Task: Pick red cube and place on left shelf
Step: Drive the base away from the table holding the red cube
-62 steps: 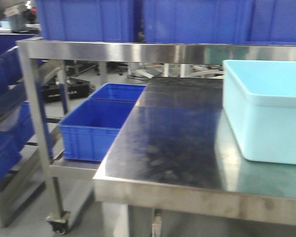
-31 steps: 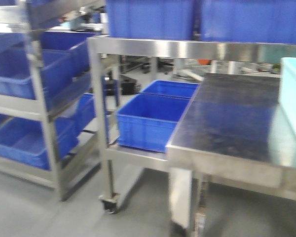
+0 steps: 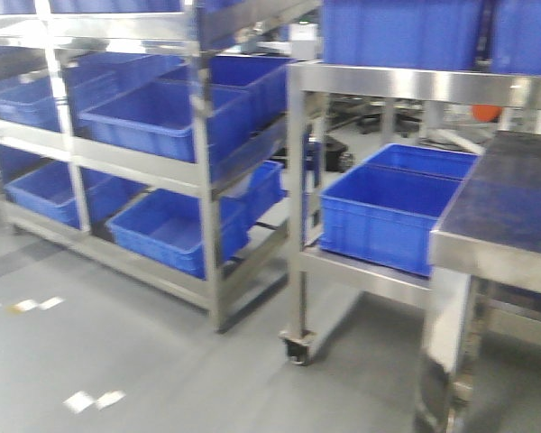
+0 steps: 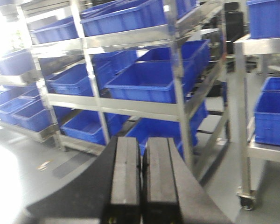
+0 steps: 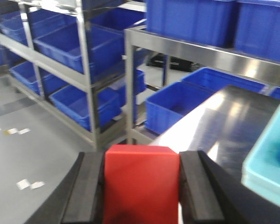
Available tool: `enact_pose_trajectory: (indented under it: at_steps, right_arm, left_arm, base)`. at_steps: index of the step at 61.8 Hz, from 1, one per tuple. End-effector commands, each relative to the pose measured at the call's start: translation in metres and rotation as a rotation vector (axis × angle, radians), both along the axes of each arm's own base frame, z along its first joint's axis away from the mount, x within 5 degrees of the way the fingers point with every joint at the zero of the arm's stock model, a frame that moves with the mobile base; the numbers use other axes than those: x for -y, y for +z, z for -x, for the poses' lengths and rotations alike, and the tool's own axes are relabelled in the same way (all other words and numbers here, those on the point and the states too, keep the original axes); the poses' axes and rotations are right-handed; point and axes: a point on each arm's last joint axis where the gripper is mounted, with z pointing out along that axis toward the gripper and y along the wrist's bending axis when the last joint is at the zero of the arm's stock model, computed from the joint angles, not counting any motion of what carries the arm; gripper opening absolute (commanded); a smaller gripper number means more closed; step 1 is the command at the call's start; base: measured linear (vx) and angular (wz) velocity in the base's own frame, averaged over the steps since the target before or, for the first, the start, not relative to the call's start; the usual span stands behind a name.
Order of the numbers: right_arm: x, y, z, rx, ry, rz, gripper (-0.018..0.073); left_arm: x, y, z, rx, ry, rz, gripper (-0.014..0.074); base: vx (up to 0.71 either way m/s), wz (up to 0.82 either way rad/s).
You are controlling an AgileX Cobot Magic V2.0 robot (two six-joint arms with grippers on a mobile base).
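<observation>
The red cube [image 5: 141, 183] fills the gap between the two black fingers of my right gripper [image 5: 141, 158], which is shut on it. The left shelf [image 3: 206, 171] is a steel rack with several blue crates on its tiers, standing at the left of the front view; it also shows in the left wrist view as the left shelf [image 4: 177, 79] and in the right wrist view as the left shelf [image 5: 81, 51]. My left gripper [image 4: 141, 144] is shut with nothing between its pads and points toward that rack. Neither arm appears in the front view.
A second steel rack on castors [image 3: 299, 216] stands right of the shelf, with a blue crate [image 3: 388, 212] on its low tier. A steel tabletop [image 3: 514, 212] lies at the right. A light blue tub [image 5: 270, 163] sits on that table. Grey floor [image 3: 117, 352] lies in front.
The front view has swung left: the steel table and light blue tub slid out to the right, and the left shelf with its blue crates came into view.
</observation>
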Motion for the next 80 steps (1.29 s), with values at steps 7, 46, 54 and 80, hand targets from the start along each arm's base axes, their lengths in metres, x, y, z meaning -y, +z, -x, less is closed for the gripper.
enact_pose_trajectory:
  at_steps: [7,46,54,80]
  right_arm:
    - [-0.0008,0.0172,0.0000,0.109,0.010,0.000,0.0057]
    - [-0.0008,0.0172,0.0000,0.109,0.010,0.000,0.0057]
    - [-0.0008,0.0172,0.0000,0.109,0.010,0.000,0.0057]
    - [-0.0008,0.0172,0.0000,0.109,0.010,0.000,0.0057]
  left_arm:
    - [0.0002,0.0005,-0.0007,0.064,-0.004,0.005,0.0106]
    - [0.0002,0.0005,-0.0007,0.064,-0.004,0.005,0.0106]
    - [0.0002,0.0005,-0.0007,0.064,-0.004,0.005,0.0106]
    - [0.0002,0.0005,-0.0007,0.064,-0.004,0.005,0.0106]
  base:
    - [-0.16,0.48]
    - [-0.17,0.47]
    - [-0.17,0.47]
    - [-0.16,0.49]
